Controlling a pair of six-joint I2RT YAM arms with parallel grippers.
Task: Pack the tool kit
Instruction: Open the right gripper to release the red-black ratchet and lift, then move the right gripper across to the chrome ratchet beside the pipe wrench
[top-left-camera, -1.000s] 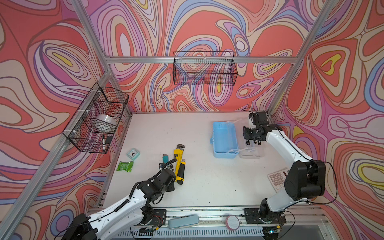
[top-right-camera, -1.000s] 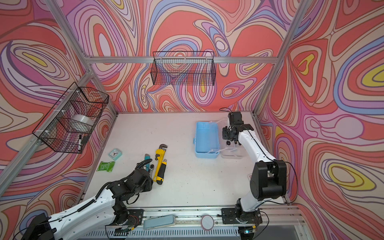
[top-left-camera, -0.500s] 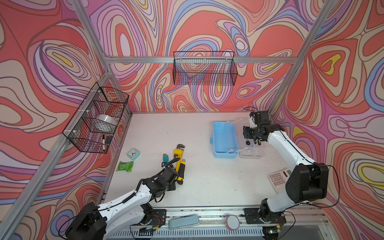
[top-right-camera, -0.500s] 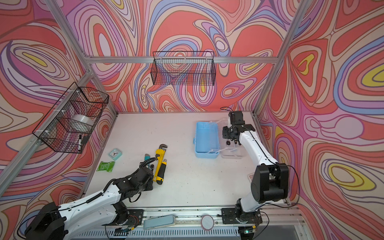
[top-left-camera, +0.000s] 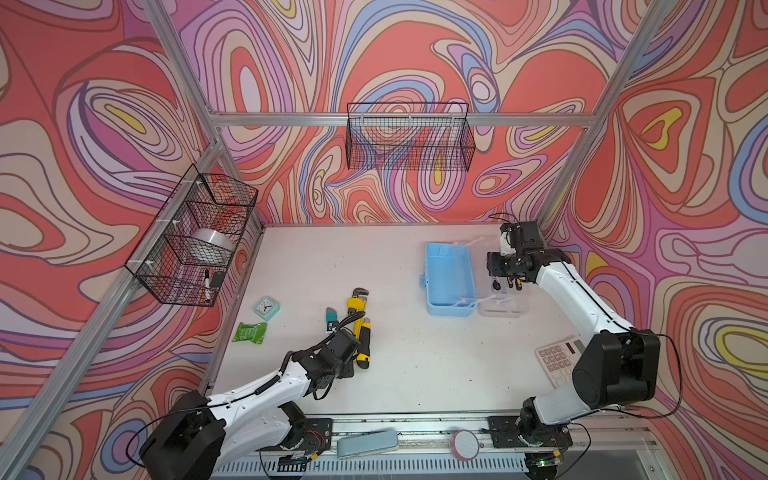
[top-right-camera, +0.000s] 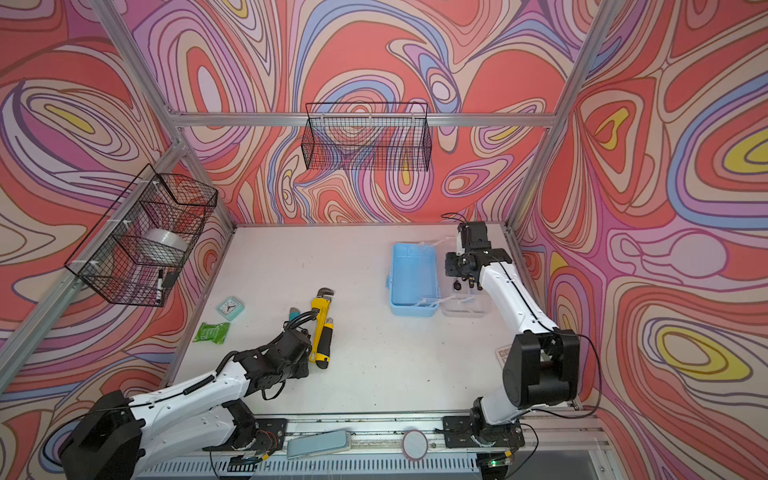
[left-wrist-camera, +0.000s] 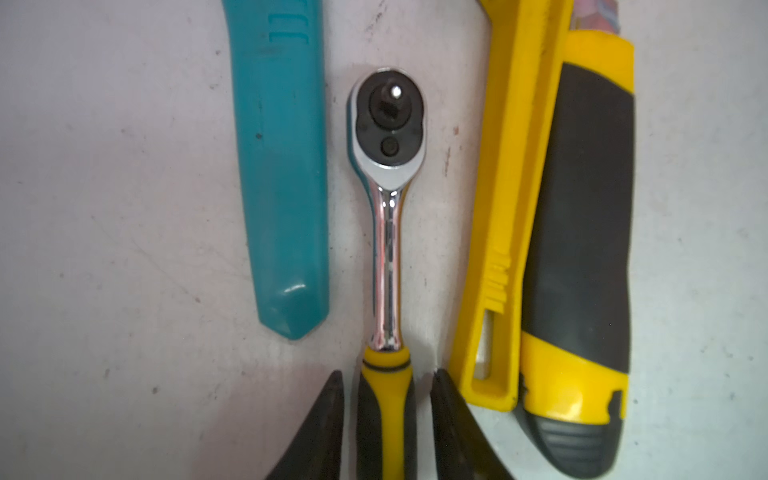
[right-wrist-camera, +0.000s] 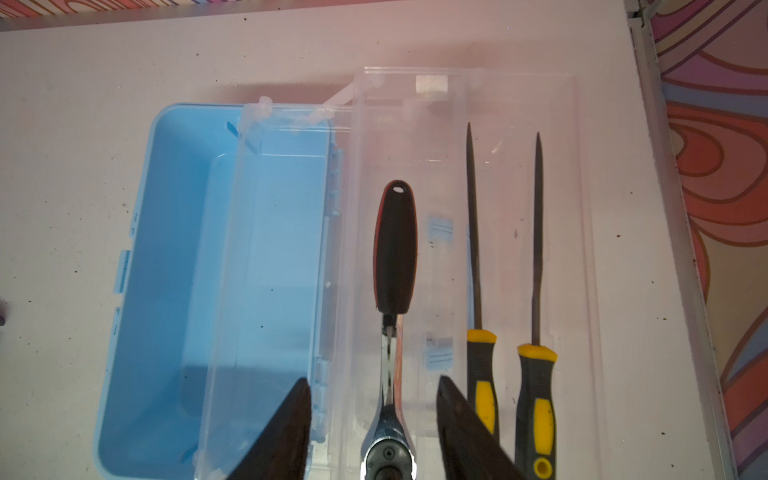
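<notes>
**Kit open, most tools not yet packed**

Swirled pink-and-red walls enclose a white worktop (top-left-camera: 415, 374). In both top views the tool kit (top-left-camera: 446, 270) sits at the far right with its clear lid (top-left-camera: 500, 305) folded flat beside the blue box, which looks empty. A yellow wrench (top-left-camera: 357, 307), a yellow-and-black knife (top-left-camera: 363, 345) and a teal-handled tool (top-left-camera: 331, 316) lie mid-worktop, well apart from the kit, so most of the packing seems left to do. A clock (top-left-camera: 266, 308), a green packet (top-left-camera: 249, 332) and a calculator (top-left-camera: 559, 359) are too small to read.

From the left wrist, the left jaws closely flank the handle of a small ratchet (left-wrist-camera: 386, 216). I cannot tell whether they grip it. Raised marks on the teal handle (left-wrist-camera: 282, 166) are not legible.

From the right wrist, the right jaws stand open on either side of a black-handled ratchet (right-wrist-camera: 395, 291) lying in the lid, without touching it. Two files (right-wrist-camera: 473, 249) lie alongside. No brand shows.
</notes>
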